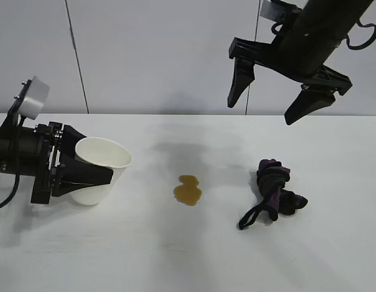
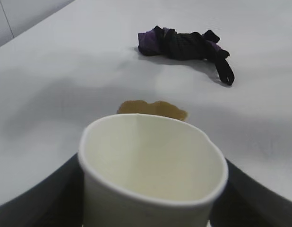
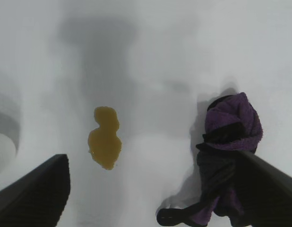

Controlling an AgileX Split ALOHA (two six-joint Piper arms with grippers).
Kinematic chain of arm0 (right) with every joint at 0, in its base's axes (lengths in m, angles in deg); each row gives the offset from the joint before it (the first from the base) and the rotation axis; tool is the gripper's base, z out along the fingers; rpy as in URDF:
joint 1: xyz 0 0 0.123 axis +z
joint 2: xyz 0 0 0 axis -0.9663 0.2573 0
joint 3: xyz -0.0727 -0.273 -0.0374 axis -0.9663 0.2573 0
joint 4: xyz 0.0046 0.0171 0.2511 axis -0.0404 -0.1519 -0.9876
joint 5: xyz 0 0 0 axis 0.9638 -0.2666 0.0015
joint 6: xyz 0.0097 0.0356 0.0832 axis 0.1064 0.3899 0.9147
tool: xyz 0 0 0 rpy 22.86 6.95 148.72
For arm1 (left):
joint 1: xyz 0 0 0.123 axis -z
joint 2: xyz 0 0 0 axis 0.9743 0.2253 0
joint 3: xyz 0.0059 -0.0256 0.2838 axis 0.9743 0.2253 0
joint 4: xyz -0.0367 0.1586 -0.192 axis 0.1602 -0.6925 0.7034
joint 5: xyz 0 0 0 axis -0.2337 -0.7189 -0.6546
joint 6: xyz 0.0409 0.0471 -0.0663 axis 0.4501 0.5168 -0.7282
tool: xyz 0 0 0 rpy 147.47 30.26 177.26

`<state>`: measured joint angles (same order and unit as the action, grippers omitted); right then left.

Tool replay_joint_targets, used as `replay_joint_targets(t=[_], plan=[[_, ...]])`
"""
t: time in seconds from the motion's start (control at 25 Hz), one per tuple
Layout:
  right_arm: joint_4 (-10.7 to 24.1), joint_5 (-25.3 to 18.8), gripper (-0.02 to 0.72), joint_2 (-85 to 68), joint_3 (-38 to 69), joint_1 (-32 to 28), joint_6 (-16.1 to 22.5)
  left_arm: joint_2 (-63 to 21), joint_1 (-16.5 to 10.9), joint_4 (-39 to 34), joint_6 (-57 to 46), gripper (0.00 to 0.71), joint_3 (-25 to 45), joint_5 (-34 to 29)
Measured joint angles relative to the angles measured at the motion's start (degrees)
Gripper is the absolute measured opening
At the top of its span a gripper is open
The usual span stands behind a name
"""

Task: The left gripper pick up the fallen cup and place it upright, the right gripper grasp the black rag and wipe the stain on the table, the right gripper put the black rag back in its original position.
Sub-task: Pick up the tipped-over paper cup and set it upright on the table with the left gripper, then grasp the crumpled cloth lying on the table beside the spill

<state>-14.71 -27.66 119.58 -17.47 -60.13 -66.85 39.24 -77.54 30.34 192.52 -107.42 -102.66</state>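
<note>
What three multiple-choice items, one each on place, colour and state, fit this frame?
1. The amber-brown stain lies:
A. between the white paper cup and the bunched black-purple rag
B. inside the cup
C. under the rag

2. The rag's tint is:
A. red
B. purple
C. green

3. The left end effector:
A. hangs free
B. grips the tilted cup
C. holds the rag

Answers: A, the blotch sits mid-table between them; B, purple folds show; B, its fingers flank the cup wall while the right end effector hangs open above.
</note>
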Motion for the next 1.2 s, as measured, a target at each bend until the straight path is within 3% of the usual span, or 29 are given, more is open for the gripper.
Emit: replay_joint_targets(t=[0.24,0.48,0.76,0.88,1.0,1.2], plan=[[0.0,-0.1,0.652,0.0,0.0,0.0,0.0,0.3,-0.9,0.4,0.3,0.467,0.0,0.0],[0.0,-0.2,0.652,0.0,0.0,0.0,0.0,0.3,-0.9,0.4,-4.0,0.663,0.0,0.0],[0.0,-0.8,0.652,0.0,0.0,0.0,0.0,-6.3,-0.9,0.3,-22.2,0.692,0.0,0.9],[0.0,-1.1,0.652,0.0,0.0,0.0,0.0,-12.6,-0.3,-0.3,-38.9,0.693,-0.1,10.6],[0.0,-1.1,0.652,0.0,0.0,0.0,0.0,-18.9,1.3,-10.8,-62.4,0.693,-2.2,22.3],[0.0,-1.1,0.652,0.0,0.0,0.0,0.0,-25.4,6.5,-39.9,-98.9,0.693,-10.2,25.4]])
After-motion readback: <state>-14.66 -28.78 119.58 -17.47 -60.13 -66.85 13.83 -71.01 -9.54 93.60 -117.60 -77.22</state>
